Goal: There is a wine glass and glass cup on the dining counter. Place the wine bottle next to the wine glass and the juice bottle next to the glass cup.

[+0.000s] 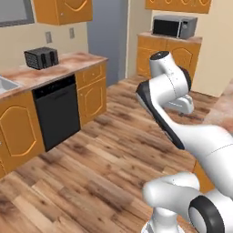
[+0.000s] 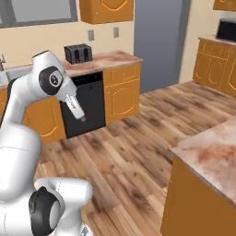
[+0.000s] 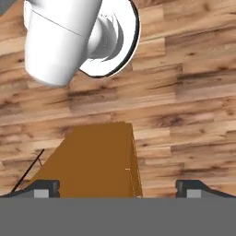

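Above the wood floor, spread, empty end effector

Glossy white arm — rounded links, dark joints.

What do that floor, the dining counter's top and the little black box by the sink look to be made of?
The floor looks like wood planks with a satin sheen: grain streaks and board seams show. The dining counter top seems polished stone, marbled reddish-brown and cream, over plain orange panels, perhaps painted wood. The toaster looks dark metal or plastic; hard to tell.
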Robot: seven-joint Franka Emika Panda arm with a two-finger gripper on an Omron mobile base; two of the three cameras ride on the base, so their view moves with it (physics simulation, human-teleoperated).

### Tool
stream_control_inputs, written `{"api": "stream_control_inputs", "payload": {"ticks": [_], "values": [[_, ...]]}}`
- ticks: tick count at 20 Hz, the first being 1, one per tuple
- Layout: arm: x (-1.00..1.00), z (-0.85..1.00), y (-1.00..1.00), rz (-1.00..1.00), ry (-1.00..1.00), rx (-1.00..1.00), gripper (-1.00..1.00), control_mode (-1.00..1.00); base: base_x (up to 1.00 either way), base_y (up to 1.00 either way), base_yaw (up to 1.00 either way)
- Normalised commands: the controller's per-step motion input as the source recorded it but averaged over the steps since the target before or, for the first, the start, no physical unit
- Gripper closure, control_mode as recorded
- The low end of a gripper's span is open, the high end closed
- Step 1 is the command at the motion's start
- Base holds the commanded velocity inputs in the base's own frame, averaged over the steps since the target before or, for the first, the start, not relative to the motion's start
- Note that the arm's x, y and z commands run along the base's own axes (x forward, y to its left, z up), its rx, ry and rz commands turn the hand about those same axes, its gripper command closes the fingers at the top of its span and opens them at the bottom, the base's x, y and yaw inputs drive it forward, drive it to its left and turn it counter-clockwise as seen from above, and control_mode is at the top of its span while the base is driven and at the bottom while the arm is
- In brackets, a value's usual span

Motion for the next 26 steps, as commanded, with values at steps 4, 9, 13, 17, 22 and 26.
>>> {"api": "stream_control_inputs", "payload": {"ticks": [4,9,13,17,22,26], "values": [[0.00,0.00,0.00,0.00,0.00,0.00,-1.00,1.00,0.27,0.59,0.75],[0.00,0.00,0.00,0.00,0.00,0.00,-1.00,1.00,0.62,0.32,0.66],[0.00,0.00,0.00,0.00,0.00,0.00,-1.00,1.00,0.93,0.06,0.55],[0.00,0.00,0.00,0.00,0.00,0.00,-1.00,1.00,1.00,-0.11,0.45],[0.00,0.00,0.00,0.00,0.00,0.00,-1.00,1.00,0.43,-0.43,0.43],[0.00,0.00,0.00,0.00,0.00,0.00,-1.00,1.00,0.23,-0.11,0.55]]}}
